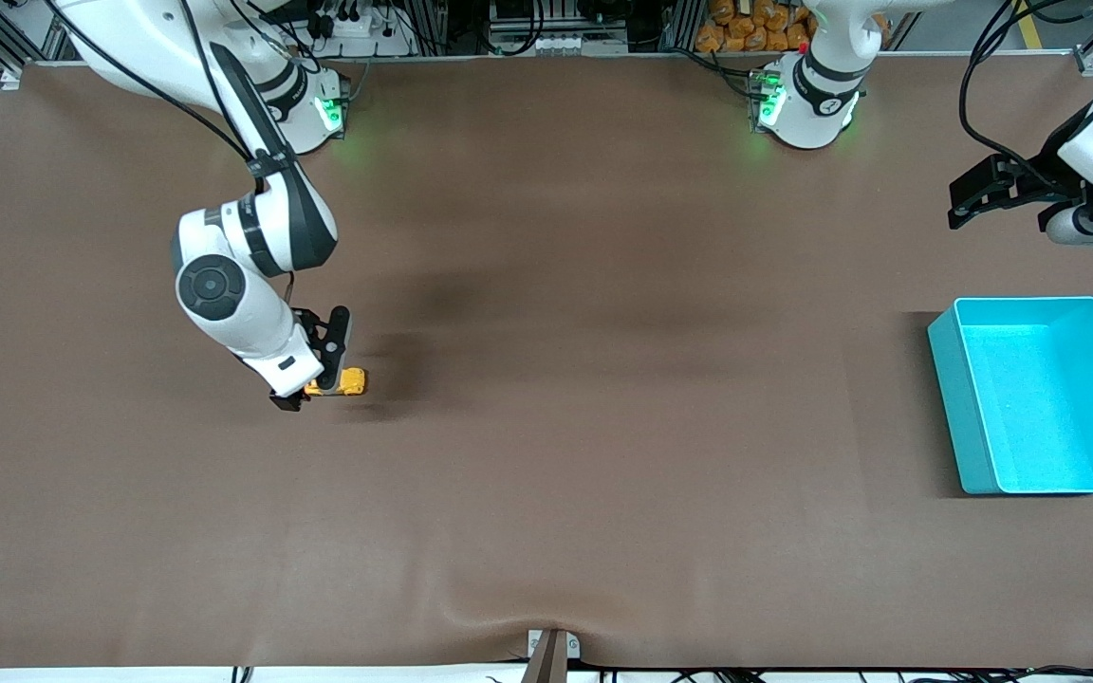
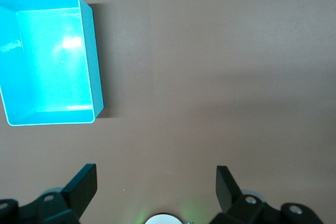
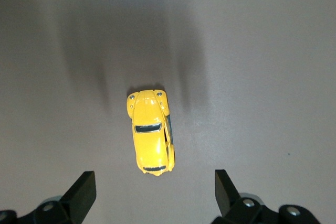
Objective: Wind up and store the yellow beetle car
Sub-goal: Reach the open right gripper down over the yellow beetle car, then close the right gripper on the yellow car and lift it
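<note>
The yellow beetle car [image 3: 150, 134], glossy and rounded with dark windows, sits on its wheels on the matte brown table [image 1: 556, 427] toward the right arm's end. The right gripper [image 1: 314, 365] hangs directly over it, black fingers [image 3: 81, 192] spread wide, not touching. The left gripper [image 1: 973, 194] waits, also spread wide, over bare table near the smooth teal plastic bin [image 1: 950, 379]. No writing is legible.

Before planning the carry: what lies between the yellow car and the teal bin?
Only bare brown table between the yellow beetle car and teal bin, per the front view.
</note>
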{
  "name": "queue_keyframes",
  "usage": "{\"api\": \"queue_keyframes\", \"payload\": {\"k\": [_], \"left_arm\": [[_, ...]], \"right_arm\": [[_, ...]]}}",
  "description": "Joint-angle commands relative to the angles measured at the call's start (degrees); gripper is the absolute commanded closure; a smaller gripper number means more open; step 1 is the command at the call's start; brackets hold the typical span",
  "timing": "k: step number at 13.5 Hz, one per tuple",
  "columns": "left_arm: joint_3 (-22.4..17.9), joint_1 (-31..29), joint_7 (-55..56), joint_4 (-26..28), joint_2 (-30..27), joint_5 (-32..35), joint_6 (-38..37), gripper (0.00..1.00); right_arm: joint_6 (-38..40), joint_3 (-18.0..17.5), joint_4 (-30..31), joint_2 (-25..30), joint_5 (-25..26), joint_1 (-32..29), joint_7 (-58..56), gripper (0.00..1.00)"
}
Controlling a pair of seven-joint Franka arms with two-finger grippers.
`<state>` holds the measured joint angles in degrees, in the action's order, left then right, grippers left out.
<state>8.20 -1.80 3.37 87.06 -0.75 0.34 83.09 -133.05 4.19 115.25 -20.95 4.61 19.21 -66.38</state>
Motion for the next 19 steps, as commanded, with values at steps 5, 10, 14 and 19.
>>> {"api": "queue_keyframes", "payload": {"k": [5,10,14,19], "left_arm": [[0.3,-0.5,-0.5,0.1,-0.8,-0.1,-0.4,0.00],[0.3,-0.5,-0.5,0.1,-0.8,-0.1,-0.4,0.00],[0.3,-0.5,-0.5,0.1,-0.8,0.0,-0.4,0.00],[0.3,-0.4,-0.5,0.1,-0.8,0.0,-0.4,0.00]], "right_arm": [[-7.1,-0.2,0.5,-5.9,1.6,-0.2,-4.4,0.06],[-9.6,-0.3,0.3,-8.5,1.5,-0.5,-6.6,0.28],[-9.2,-0.3,0.4,-8.5,1.5,-0.2,-7.4,0.81],[-9.0,-0.3,0.5,-8.5,1.5,0.0,-7.2,0.96]]}}
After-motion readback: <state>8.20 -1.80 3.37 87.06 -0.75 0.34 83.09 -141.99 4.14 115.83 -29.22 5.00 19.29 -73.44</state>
